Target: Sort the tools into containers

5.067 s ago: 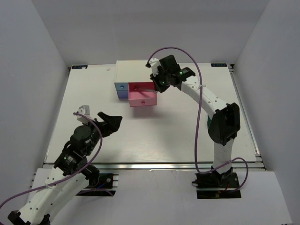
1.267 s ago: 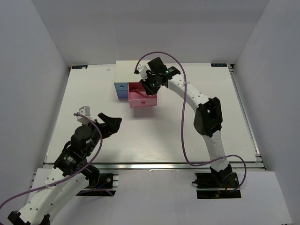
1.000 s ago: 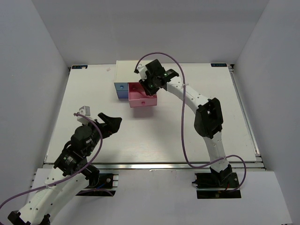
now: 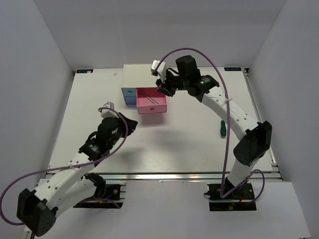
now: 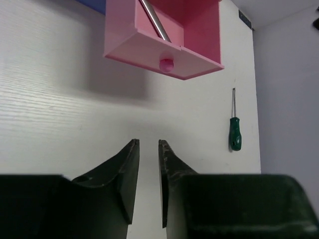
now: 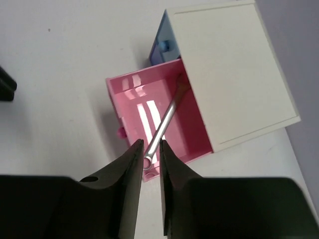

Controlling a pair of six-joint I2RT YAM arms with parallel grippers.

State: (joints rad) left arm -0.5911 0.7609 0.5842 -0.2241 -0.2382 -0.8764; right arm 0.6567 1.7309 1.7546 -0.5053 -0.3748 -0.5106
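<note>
The pink drawer (image 4: pixel 149 105) of the white cabinet (image 4: pixel 138 75) stands pulled out. The silver wrench (image 4: pixel 158 99) lies slanted inside it, and in the right wrist view the wrench (image 6: pixel 167 117) shows through the gap between my fingers. My right gripper (image 4: pixel 163 89) hovers above the drawer with its jaws a narrow gap apart, and my right gripper (image 6: pixel 151 147) holds nothing. My left gripper (image 5: pixel 148 144) points at the drawer's pink knob (image 5: pixel 166 63) from a distance, its jaws narrowly apart and empty. A green-handled screwdriver (image 4: pixel 222 127) lies on the table to the right.
A light blue drawer (image 4: pixel 128 94) sits shut left of the pink one. The right arm's purple cable (image 4: pixel 227 149) loops over the table's right half. Grey walls enclose the white table (image 4: pixel 179 144) on three sides.
My left arm has reached forward toward the pink drawer and its jaws have narrowed. The right gripper has risen off the drawer, and the arm swung right, uncovering the green screwdriver.
</note>
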